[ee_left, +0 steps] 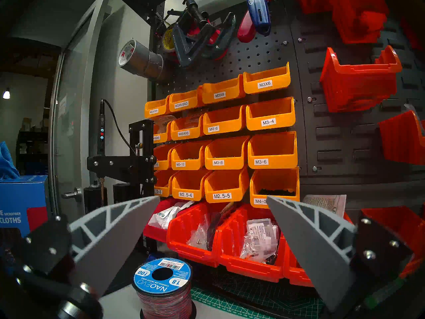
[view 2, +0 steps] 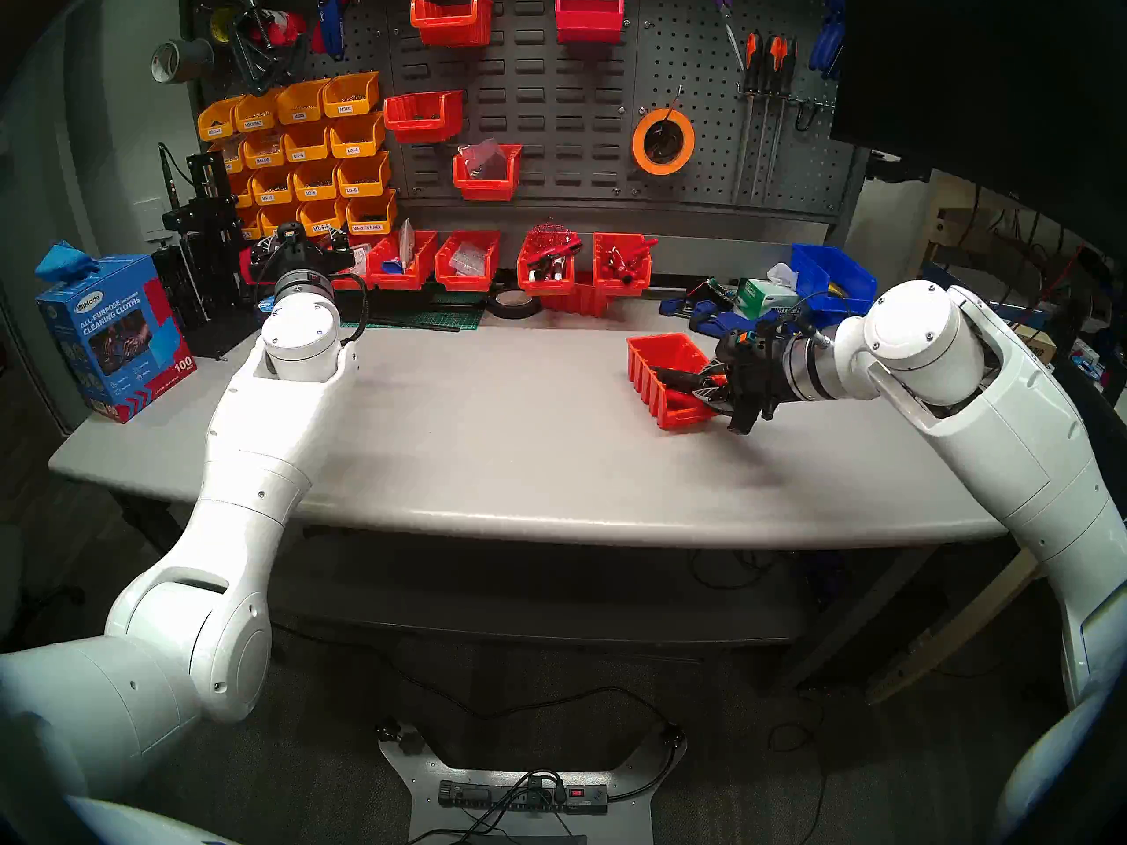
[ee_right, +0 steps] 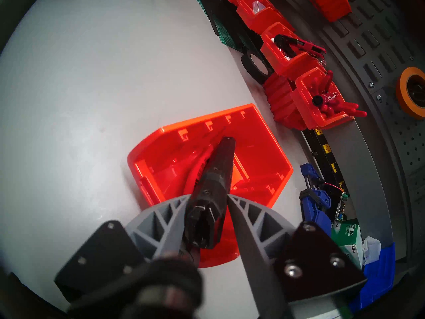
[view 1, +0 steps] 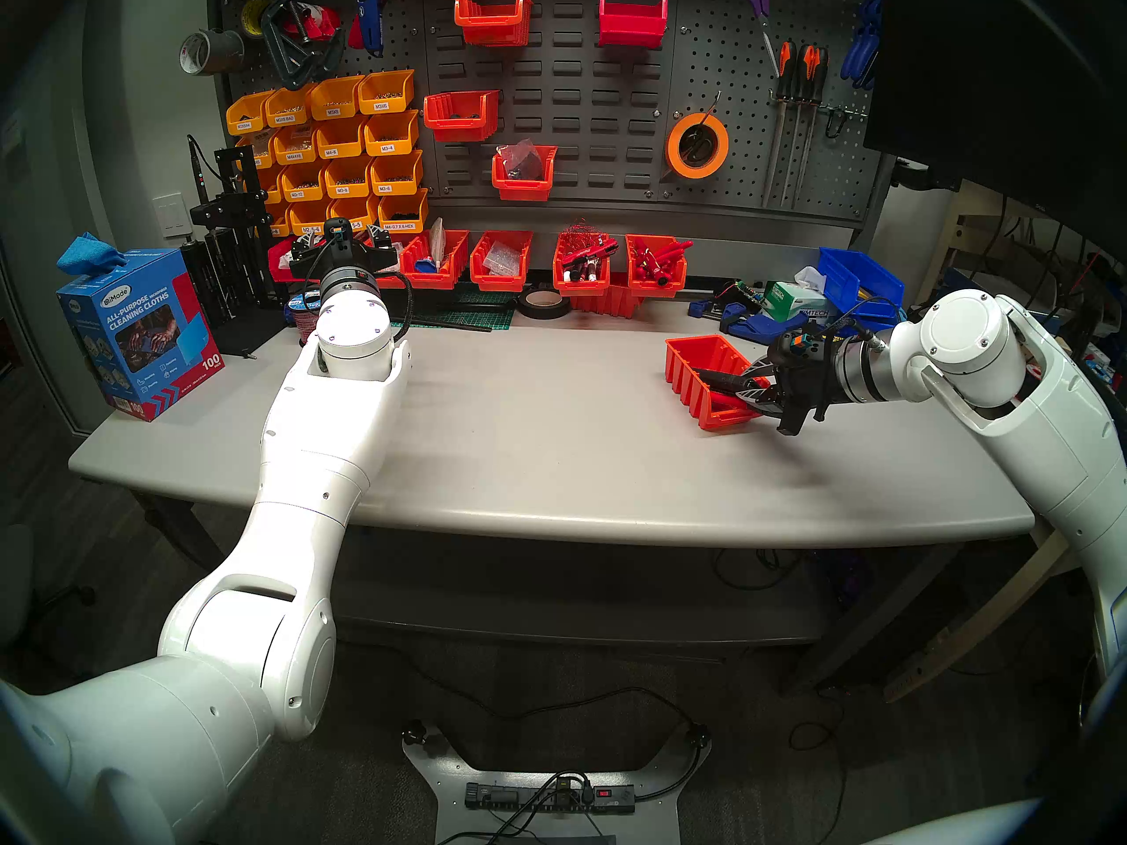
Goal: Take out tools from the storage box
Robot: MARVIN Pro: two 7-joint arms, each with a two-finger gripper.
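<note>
I'm on the first pick: right gripper [ee_right: 204, 210] is closing around the black tool [ee_right: 217, 173], which pokes from the orange bin [ee_right: 259, 132] at frame centre. Next I lift it clear, slowly. Left gripper [ee_left: 212, 219] is wide open, empty.

Grey table [view 1: 524, 459], dark pegboard [view 1: 610, 124] behind, carpeted floor [view 1: 762, 734].

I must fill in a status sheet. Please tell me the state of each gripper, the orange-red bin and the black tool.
Left gripper: open, empty.
Right gripper: closing on black tool.
Black tool: not yet held, tip inside the bin.
Orange-red bin: resting on table.
</note>
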